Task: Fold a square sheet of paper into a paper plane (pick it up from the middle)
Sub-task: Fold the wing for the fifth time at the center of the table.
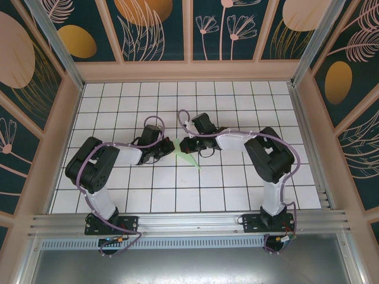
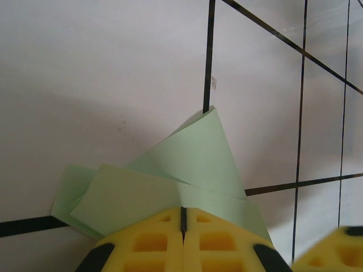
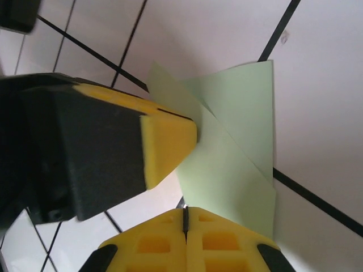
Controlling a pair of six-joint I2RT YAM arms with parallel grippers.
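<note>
The square sheet of paper [image 1: 188,156] is pale mint green and partly folded, with creased flaps, and it lies at the table's middle between the two grippers. In the left wrist view the paper [image 2: 193,164] spreads ahead of my left gripper [image 2: 182,218]. Its yellow pads are shut, and a small ridge of the top layer runs into their seam. In the right wrist view the paper [image 3: 238,153] passes under my right gripper [image 3: 185,215], which is shut with its tips at the sheet's near edge. My left gripper [image 3: 190,127] touches the paper's left side there.
The white grid-tiled table [image 1: 237,112] stretches all around the arms. A raised wooden frame [image 1: 188,71] walls in the back and sides. An aluminium rail [image 1: 195,222] runs along the near edge by the arm bases.
</note>
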